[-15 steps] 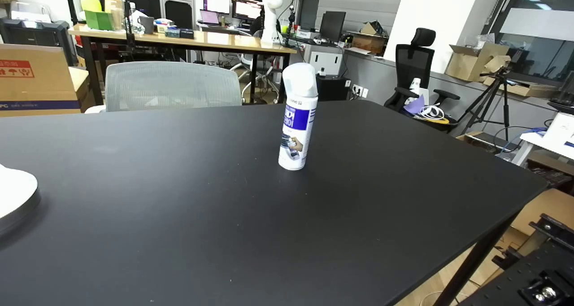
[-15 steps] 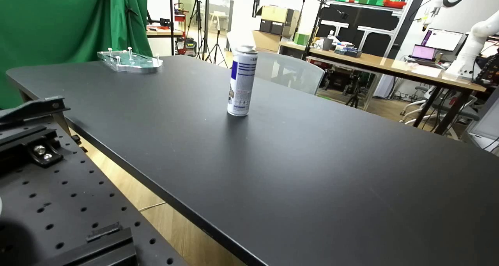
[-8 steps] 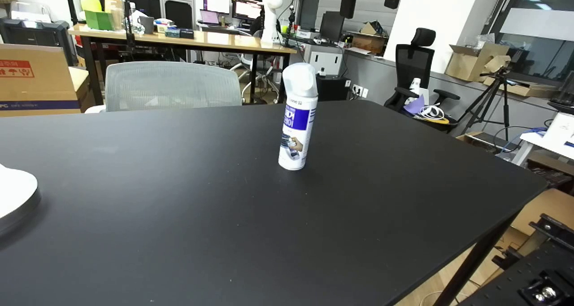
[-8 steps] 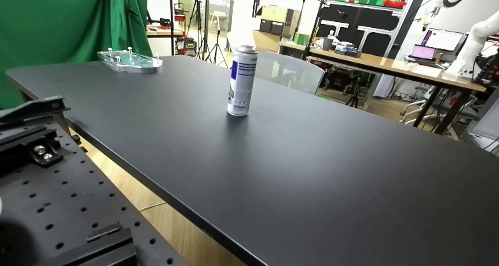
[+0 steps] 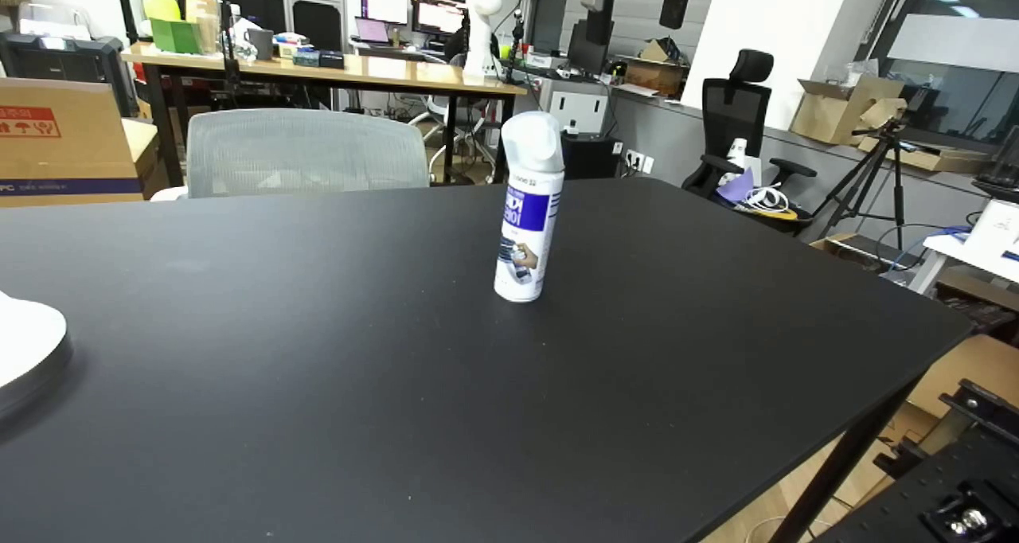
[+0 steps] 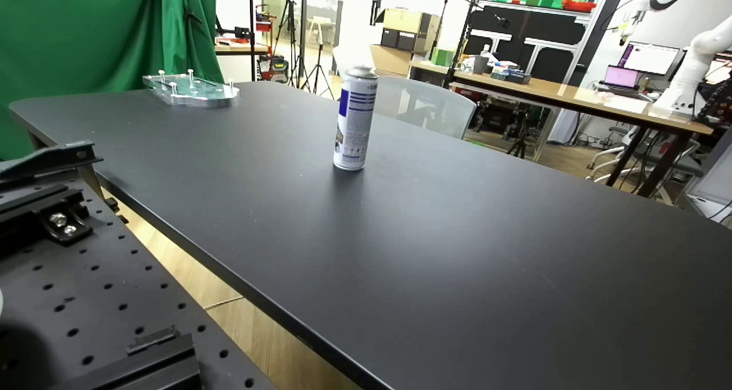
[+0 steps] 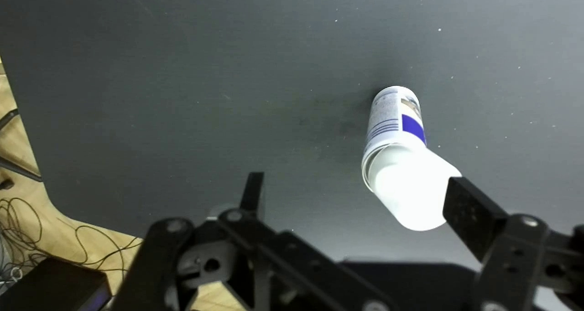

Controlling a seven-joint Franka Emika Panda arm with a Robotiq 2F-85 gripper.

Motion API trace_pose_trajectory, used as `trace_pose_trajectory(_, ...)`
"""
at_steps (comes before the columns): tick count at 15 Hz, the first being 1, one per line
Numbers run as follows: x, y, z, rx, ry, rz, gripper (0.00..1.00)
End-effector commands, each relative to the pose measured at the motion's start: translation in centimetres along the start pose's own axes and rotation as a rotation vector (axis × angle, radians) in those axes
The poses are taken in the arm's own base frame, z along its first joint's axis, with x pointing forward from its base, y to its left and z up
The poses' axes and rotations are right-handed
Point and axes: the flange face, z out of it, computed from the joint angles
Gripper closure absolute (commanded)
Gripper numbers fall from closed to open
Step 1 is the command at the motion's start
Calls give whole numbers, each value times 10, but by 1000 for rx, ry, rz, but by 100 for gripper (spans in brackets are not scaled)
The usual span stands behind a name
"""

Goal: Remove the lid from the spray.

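The spray (image 5: pixel 525 228) stands upright on the dark table in both exterior views (image 6: pixel 354 124). It is a slim white can with a blue-purple label. The lid (image 5: pixel 533 141) is a whitish rounded cap on its top and sits tilted; in an exterior view (image 6: pixel 354 55) it blends into the bright background. In the wrist view the lid (image 7: pixel 410 188) leans off the axis of the spray (image 7: pixel 394 119), and a gap shows at the rim. My gripper (image 5: pixel 635 29) is open and empty, above the lid. In the wrist view the right finger of the gripper (image 7: pixel 355 181) overlaps the lid's edge; contact cannot be told.
The dark table (image 5: pixel 318 368) carries a white-topped object (image 5: pixel 28 344) at one edge, seen as a clear plate with pegs (image 6: pixel 194 90) in an exterior view. A grey chair (image 5: pixel 306 153) stands behind the table. A perforated black mount (image 6: pixel 114 298) adjoins the near edge.
My gripper has come down from the top edge of an exterior view and shifted left, with its open fingers now more in sight. The spray and lid have not moved.
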Motion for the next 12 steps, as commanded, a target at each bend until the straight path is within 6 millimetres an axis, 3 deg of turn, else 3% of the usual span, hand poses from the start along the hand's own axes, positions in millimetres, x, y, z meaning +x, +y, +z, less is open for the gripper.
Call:
trace_pose_trajectory(1, 8, -9, 11, -9, -19, -47, 0)
trace_pose_trajectory(12, 45, -54, 53, -85, 33, -251, 0)
